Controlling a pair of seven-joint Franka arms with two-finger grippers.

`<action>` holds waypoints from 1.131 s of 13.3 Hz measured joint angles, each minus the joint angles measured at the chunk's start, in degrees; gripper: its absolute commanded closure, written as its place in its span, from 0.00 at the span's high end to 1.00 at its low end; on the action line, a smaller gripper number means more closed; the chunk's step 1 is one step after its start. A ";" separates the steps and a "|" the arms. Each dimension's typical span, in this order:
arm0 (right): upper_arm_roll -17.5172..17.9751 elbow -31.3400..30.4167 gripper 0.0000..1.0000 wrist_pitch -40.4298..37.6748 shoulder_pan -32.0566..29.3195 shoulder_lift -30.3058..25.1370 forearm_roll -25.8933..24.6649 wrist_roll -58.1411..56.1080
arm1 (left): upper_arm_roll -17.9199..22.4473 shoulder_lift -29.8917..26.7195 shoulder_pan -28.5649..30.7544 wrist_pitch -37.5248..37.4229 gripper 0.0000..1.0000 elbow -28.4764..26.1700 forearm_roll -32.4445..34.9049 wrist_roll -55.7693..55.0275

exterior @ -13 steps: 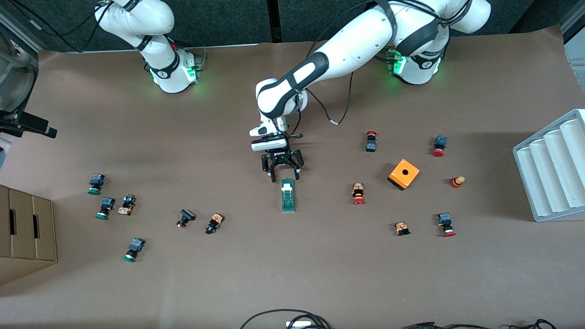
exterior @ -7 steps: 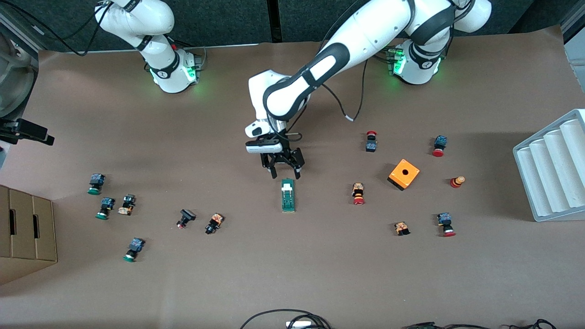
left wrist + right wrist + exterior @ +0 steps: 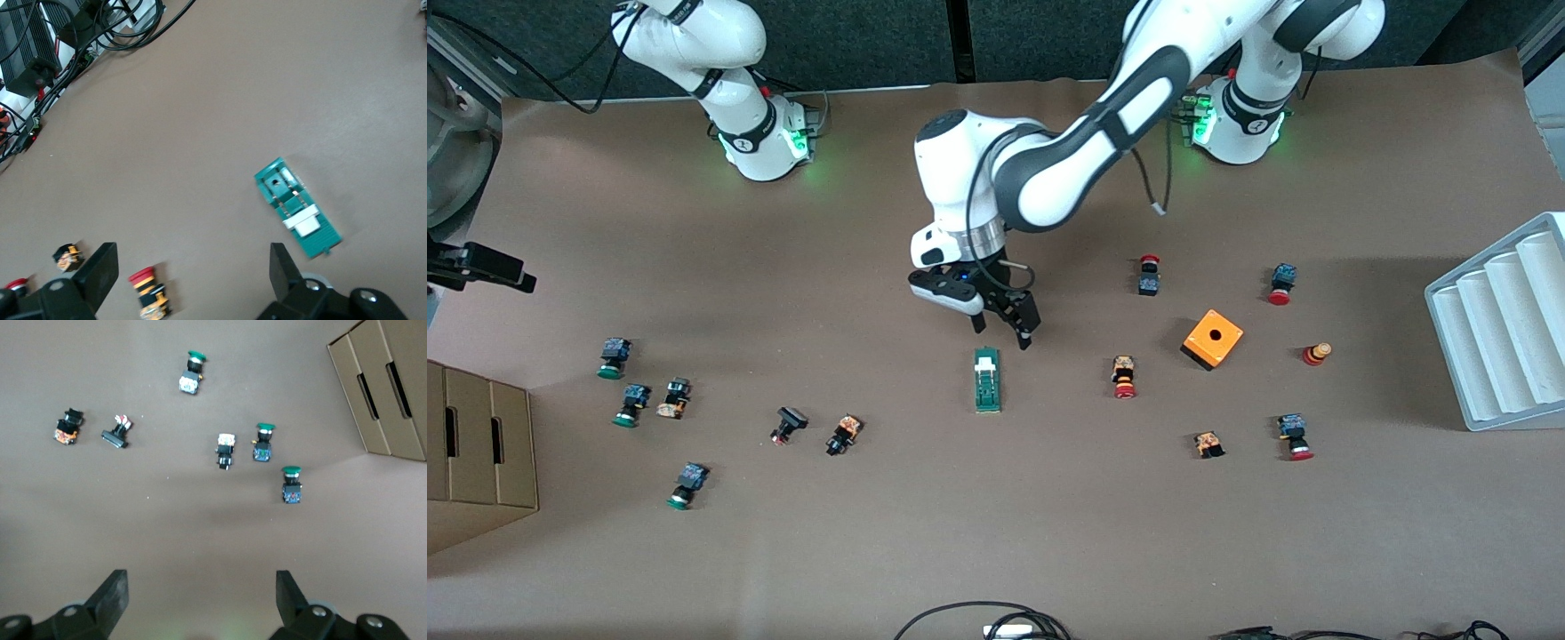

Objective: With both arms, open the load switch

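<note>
At the right arm's end of the table (image 3: 996,551) a cardboard box (image 3: 480,453) stood at the edge, and near it lay a loose cluster of small push-buttons with green caps (image 3: 633,404), which the right wrist view also took in (image 3: 260,443) beside the box (image 3: 390,387). The right gripper (image 3: 200,597) hung high over that part of the table, its fingers (image 3: 113,593) spread wide with nothing between them; the right arm (image 3: 720,80) waited, folded close to its base. Toward the middle lay two more small buttons (image 3: 816,431), and then the load switch (image 3: 987,380), flat on the table with its white piece at the end toward the robots' bases. The left arm (image 3: 1067,160) reached out from its base to the middle of the table, and the left gripper (image 3: 1005,331) hovered well above the white end of the switch, not touching it, jaws fully apart and empty. In the left wrist view the switch (image 3: 297,208) lay close to one of the open fingers (image 3: 283,267), with a red-capped button (image 3: 148,291) near the other. Toward the left arm's end lay several red-capped buttons (image 3: 1125,377), an orange box with a hole (image 3: 1213,339), and a grey ridged tray (image 3: 1498,329) at the table's edge.
</note>
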 measured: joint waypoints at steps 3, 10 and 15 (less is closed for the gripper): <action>0.01 -0.01 1.00 0.92 -0.01 0.43 0.00 0.00 | 0.00 -4.25 1.55 -6.57 1.00 0.56 -7.30 9.35; 0.00 -0.01 1.00 2.12 -0.02 1.21 0.00 -0.01 | 0.32 -8.25 11.08 -23.01 1.00 11.40 -24.39 24.80; 0.02 0.00 1.00 2.15 0.00 1.22 0.00 -0.02 | 0.37 -10.51 21.76 -28.17 1.00 15.62 -33.12 25.58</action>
